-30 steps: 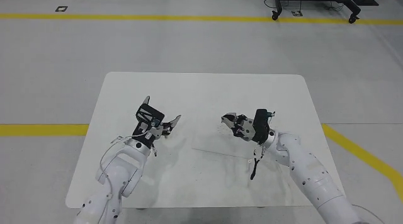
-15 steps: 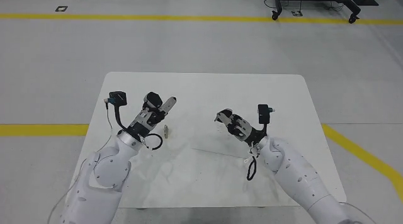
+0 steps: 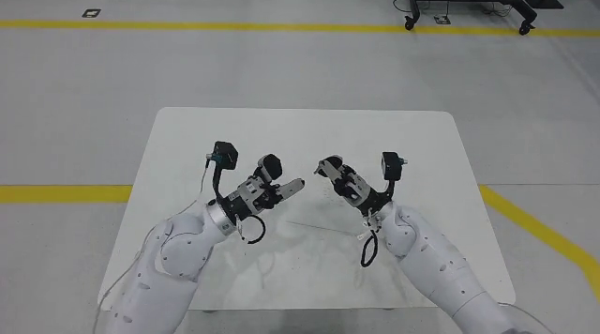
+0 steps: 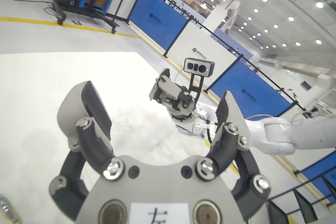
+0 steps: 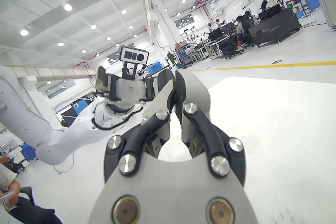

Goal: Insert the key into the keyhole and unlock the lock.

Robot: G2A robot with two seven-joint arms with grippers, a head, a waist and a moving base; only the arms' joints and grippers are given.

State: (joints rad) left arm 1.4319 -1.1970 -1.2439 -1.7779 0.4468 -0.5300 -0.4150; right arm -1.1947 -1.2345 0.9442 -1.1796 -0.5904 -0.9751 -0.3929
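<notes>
Though poised above the table [image 3: 412,137], left gripper [image 3: 281,176] spread wide and empty, right gripper [image 5: 174,78] pressed shut, seemingly barely begun: insertion and unlocking yet to do.

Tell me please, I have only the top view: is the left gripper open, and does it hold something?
Observer: In the left wrist view the left gripper is wide open, with nothing held between its fingers.
Operator: And the right gripper?
Observer: The right wrist view shows the right gripper shut, pads pressed together; whether they pinch anything I cannot tell.
Operator: Is some small thing near the left gripper?
Observer: At the edge of the left wrist view a small metal piece shows against the table, too cut off to name.
</notes>
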